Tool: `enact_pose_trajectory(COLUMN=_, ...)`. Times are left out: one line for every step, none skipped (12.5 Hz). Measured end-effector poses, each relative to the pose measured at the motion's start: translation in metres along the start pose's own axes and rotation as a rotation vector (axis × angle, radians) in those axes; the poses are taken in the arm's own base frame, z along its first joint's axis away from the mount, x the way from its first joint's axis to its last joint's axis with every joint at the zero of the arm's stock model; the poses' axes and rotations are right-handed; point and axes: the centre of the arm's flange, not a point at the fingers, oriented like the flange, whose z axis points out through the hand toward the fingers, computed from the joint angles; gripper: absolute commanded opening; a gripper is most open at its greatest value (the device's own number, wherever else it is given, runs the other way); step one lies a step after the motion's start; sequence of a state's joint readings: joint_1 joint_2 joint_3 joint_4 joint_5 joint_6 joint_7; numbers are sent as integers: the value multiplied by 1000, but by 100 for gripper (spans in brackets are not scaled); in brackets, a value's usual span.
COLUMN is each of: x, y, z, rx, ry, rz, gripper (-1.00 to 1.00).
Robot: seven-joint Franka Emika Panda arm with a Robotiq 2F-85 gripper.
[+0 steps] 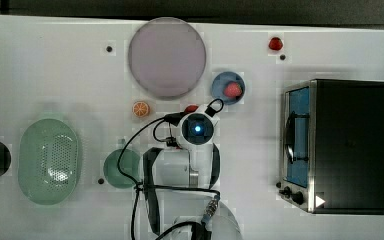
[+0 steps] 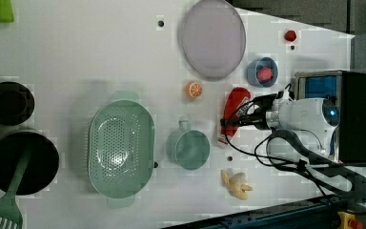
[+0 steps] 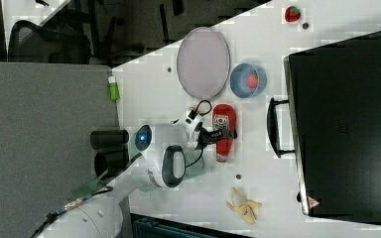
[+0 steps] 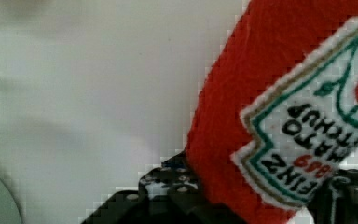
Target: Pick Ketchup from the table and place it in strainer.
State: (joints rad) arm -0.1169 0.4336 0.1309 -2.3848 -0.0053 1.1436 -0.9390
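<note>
The ketchup [image 2: 235, 107] is a red plush bottle with a white label, lying flat on the white table between the orange slice and the toaster oven. My gripper [image 2: 229, 123] reaches down across its lower half. In the wrist view both black fingers [image 4: 168, 186] press against the sides of the ketchup [image 4: 242, 93], so the gripper [image 4: 256, 189] is shut on it. In the top view my wrist covers the ketchup [image 1: 191, 108] except for a red tip. The strainer [image 2: 120, 145], a pale mint oval basket with holes, sits empty far toward the left view's left.
A green cup [image 2: 188, 149] stands between the ketchup and the strainer. An orange slice [image 2: 194, 89], a blue bowl with pink fruit [image 2: 262, 72] and a lavender plate [image 2: 213, 38] lie beyond. The toaster oven [image 1: 347, 145], a banana [image 2: 236, 185] and black pots [image 2: 23, 162] border the area.
</note>
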Motion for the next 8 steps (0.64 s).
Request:
enact_pose_trajectory(x=-1, y=-2, z=-4, rx=-1, ry=-6, rz=-6, gripper=23)
enact_pose_trajectory(x=-2, y=-5, z=-13, rx=-1, ry=-26, rz=-13, gripper=23)
enact_pose_trajectory(x=-3, y=-6, z=-28, rx=-1, ry=-51, rz=-13, gripper=23)
enact_pose_trajectory(x=-2, y=-7, z=-48, rx=-2, ry=-69, rz=-16, gripper=23)
enact_pose_trajectory(x=1, y=-8, z=-72, rx=-7, ry=-86, rz=-18, gripper=23)
enact_pose_trajectory(x=2, y=-9, z=-102, rx=-19, ry=-87, rz=-17, gripper=23)
enact_pose_trajectory(x=4, y=-8, z=-136, rx=-30, ry=-67, rz=-8, gripper=23)
enact_pose_trajectory(x=6, y=-8, z=-172, rx=-44, ry=-37, rz=0, gripper=23)
